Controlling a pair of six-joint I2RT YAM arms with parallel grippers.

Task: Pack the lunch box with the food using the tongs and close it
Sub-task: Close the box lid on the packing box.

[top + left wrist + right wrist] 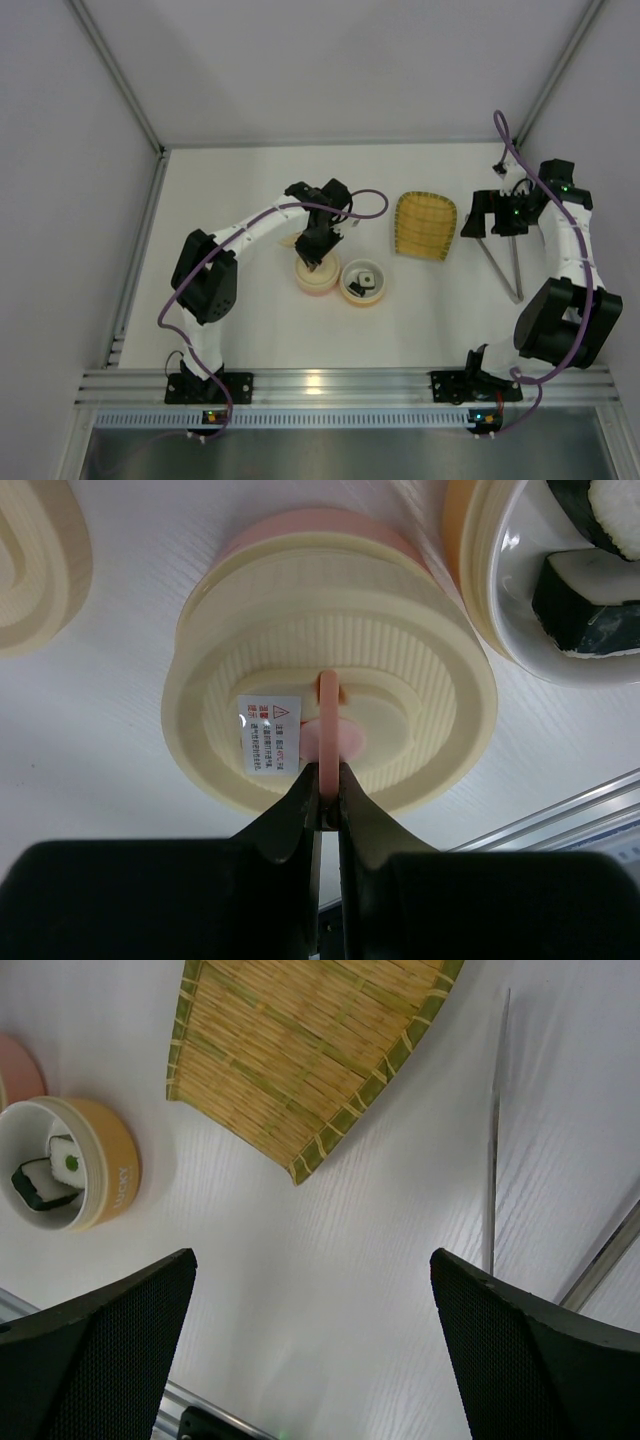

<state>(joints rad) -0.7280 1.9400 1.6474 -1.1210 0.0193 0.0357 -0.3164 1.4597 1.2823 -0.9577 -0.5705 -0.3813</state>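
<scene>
The lunch box stands as two round tubs side by side. On the pink tub (300, 530) sits a cream lid (400, 680), and my left gripper (328, 780) is shut on the lid's thin pink tab (328, 715). From above, that gripper (315, 255) hangs directly over the lidded tub (315, 280). The orange tub (363, 283) is uncovered and holds two sushi pieces (590, 590), also visible in the right wrist view (45, 1175). The silver tongs (505, 265) lie on the table at the right, both arms (493, 1130) showing. My right gripper (310, 1310) stands open and empty above the table, beside the tongs.
A yellow woven tray (425, 225) lies between the tubs and the tongs, its corner (300, 1040) ahead of the right gripper. A second cream lid (30, 570) lies left of the pink tub. An aluminium rail (340, 385) runs along the near edge.
</scene>
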